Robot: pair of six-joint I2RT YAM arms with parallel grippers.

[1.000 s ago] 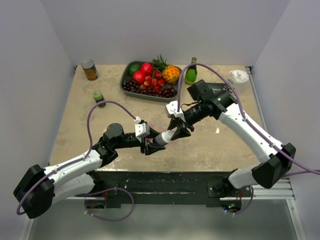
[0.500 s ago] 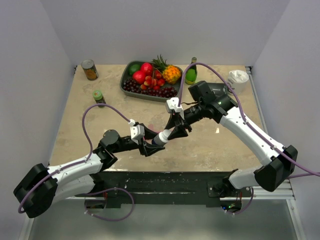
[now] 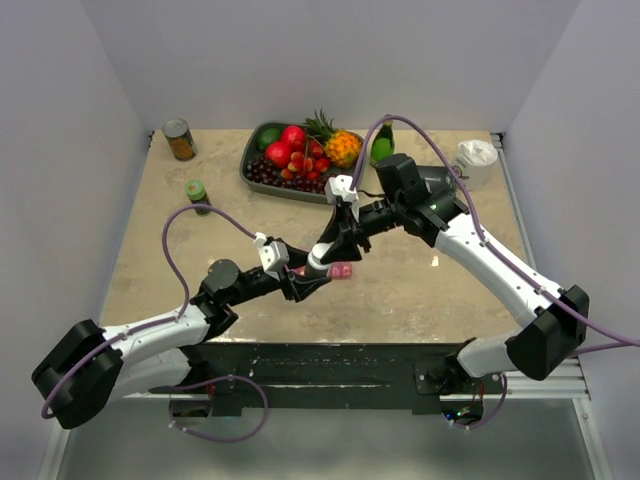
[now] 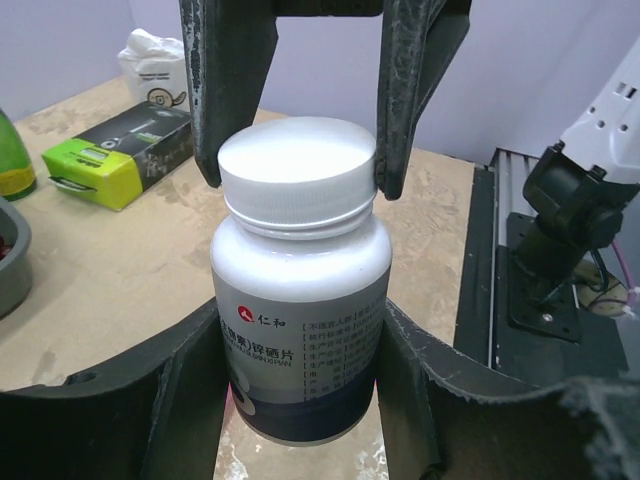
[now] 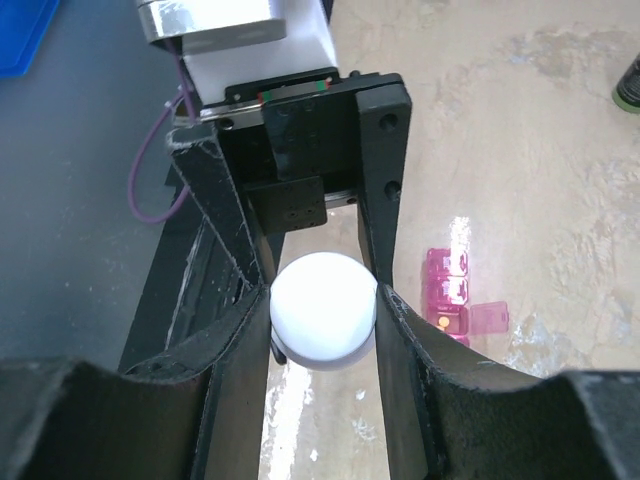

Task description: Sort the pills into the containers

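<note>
The left pincer (image 4: 300,345) pinching the bottle (image 4: 300,300) and the right pincer (image 5: 322,318) pinching its cap (image 4: 297,165) have slid forward, uncovering the containers (image 5: 450,295); the cap is still on.

Left pincer (image 3: 304,284) and right pincer (image 3: 329,251) gripping white bottle (image 3: 317,265), pink organiser (image 3: 343,270) beside

Bright, even overhead lighting, soft shadow on tabletop (image 3: 420,290) under right hand (image 3: 325,258), bottle cap (image 5: 323,322) overexposed, near fingers (image 5: 235,400) slightly blurred

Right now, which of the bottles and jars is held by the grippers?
The white pill bottle: the left gripper clamps its body, the right gripper its cap. The green-capped jar and tin can stand on the table.
</note>
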